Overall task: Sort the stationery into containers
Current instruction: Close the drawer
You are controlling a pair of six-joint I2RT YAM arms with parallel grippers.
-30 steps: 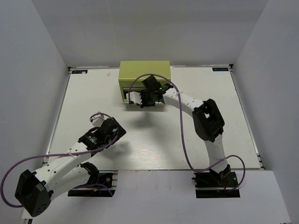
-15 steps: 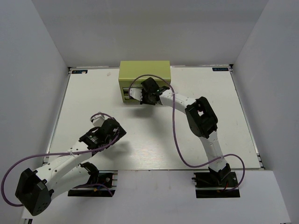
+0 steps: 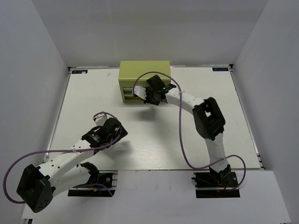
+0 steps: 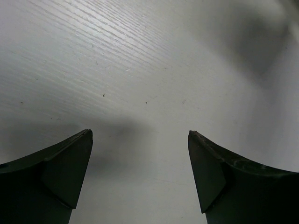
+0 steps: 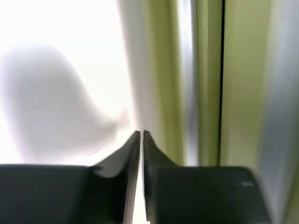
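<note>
right end effector (image 5: 141,133): fingers together, empty, at the tool chest (image 3: 144,70) drawers (image 3: 126,92), probably nudging one shut | left end effector (image 4: 140,135): apart, parked over desk (image 4: 154,56) | pens: none visible

**Chest front mostly unreadable**

From above, I see the right gripper (image 3: 150,95) covering the middle of the tool chest's (image 3: 144,70) front, and whatever lies inside the chest is hidden. Through the right wrist camera its face is a blur, cut off at top and right.
</note>
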